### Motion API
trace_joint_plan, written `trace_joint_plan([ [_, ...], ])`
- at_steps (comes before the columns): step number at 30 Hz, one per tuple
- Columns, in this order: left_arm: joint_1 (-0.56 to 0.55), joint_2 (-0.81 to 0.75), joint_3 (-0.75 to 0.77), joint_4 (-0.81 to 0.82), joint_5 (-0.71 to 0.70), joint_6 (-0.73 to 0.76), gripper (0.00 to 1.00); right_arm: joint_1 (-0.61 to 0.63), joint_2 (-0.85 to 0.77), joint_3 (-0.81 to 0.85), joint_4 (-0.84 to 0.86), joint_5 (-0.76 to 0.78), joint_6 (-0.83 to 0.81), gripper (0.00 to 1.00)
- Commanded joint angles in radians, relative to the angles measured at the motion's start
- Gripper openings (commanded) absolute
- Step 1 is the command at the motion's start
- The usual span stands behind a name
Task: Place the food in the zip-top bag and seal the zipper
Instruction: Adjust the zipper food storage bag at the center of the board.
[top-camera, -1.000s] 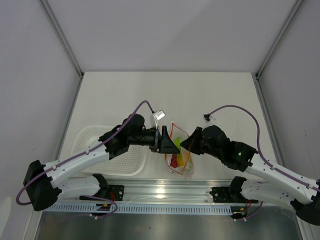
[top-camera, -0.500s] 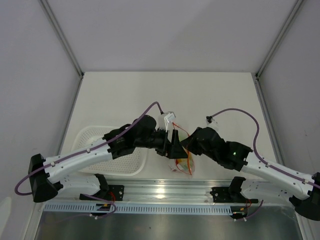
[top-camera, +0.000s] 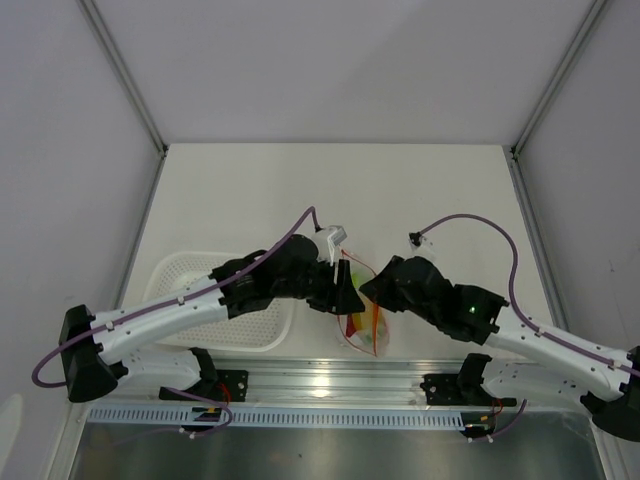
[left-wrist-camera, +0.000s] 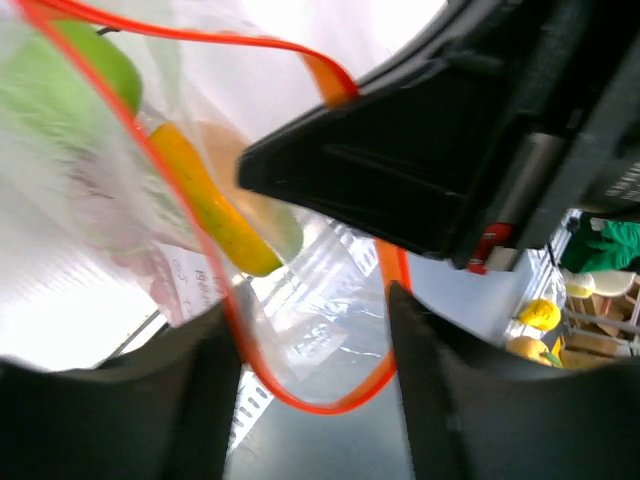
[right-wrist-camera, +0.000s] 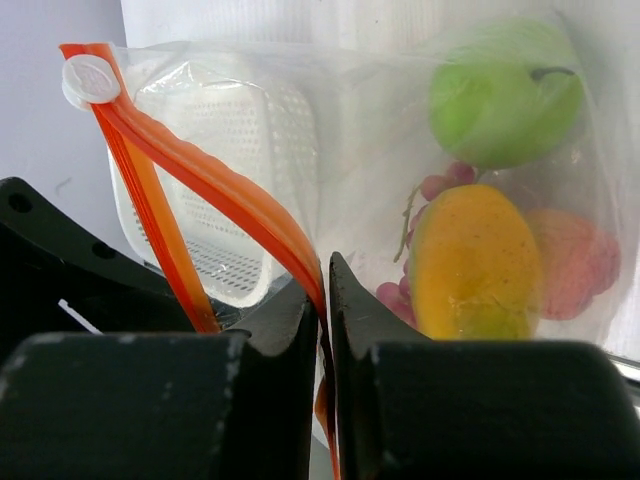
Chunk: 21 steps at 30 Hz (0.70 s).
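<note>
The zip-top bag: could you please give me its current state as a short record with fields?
bag: zip-top bag, between the two claws
contents: green apple, mango, peach, grapes, all inside
zipper: strips apart, not sealed
right claw: shut on the zipper
left claw: open, around the zipper loop
nearby: white basket

The zip-top bag (top-camera: 362, 325) is by the middle of the desk's near edge, with the left gripper (top-camera: 347, 294) at its left and the right gripper (top-camera: 367, 289) at its right. The zipper (right-wrist-camera: 215, 190) passes between the right gripper's fingers. In the bag, the apple (right-wrist-camera: 505, 95) is over the grapes (right-wrist-camera: 440, 185), and the mango (right-wrist-camera: 475, 265) is beside the peach (right-wrist-camera: 575, 265). The basket (top-camera: 190, 290) lies left of the bag, toward the near-left corner
</note>
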Motion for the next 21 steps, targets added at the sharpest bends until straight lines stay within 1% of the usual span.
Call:
trace_joint_plan([
  [1, -0.007, -0.033, -0.015, -0.009, -0.054, -0.012, 0.54, 0.004, -0.048, 0.014, -0.036, 0.038, -0.066, 0.09],
  [3, -0.007, -0.028, -0.012, -0.018, -0.059, -0.009, 0.46, 0.003, -0.057, 0.012, -0.039, 0.033, -0.086, 0.10],
  [4, -0.007, -0.017, -0.008, -0.029, -0.061, -0.004, 0.34, 0.000, -0.061, 0.015, -0.036, 0.015, -0.119, 0.11],
  [5, -0.005, -0.013, -0.005, -0.033, -0.061, -0.003, 0.27, -0.002, -0.062, 0.018, -0.030, 0.002, -0.142, 0.13],
  [6, -0.007, -0.007, -0.002, -0.038, -0.061, -0.001, 0.22, -0.003, -0.061, 0.023, -0.026, -0.011, -0.164, 0.20],
  [7, -0.007, -0.002, 0.000, -0.043, -0.061, 0.009, 0.12, -0.011, -0.061, 0.027, -0.021, -0.022, -0.188, 0.24],
  [8, -0.007, 0.009, 0.013, -0.061, -0.065, 0.016, 0.06, -0.016, -0.059, 0.044, -0.022, -0.036, -0.233, 0.28],
  [9, -0.007, 0.015, 0.021, -0.072, -0.071, 0.020, 0.00, -0.019, -0.054, 0.057, -0.030, -0.039, -0.253, 0.35],
  [11, -0.007, 0.018, 0.043, -0.093, -0.082, 0.034, 0.01, -0.043, -0.036, 0.101, -0.058, -0.062, -0.318, 0.42],
  [13, -0.007, 0.010, 0.041, -0.090, -0.085, 0.040, 0.01, -0.080, -0.001, 0.135, -0.088, -0.088, -0.372, 0.45],
  [14, -0.007, -0.002, 0.038, -0.086, -0.088, 0.042, 0.01, -0.095, 0.014, 0.171, -0.101, -0.113, -0.424, 0.46],
  [17, -0.007, -0.016, 0.035, -0.083, -0.096, 0.042, 0.01, -0.140, 0.070, 0.230, -0.150, -0.139, -0.492, 0.46],
  [21, -0.007, -0.030, 0.030, -0.086, -0.107, 0.040, 0.01, -0.164, 0.134, 0.316, -0.156, -0.225, -0.625, 0.44],
])
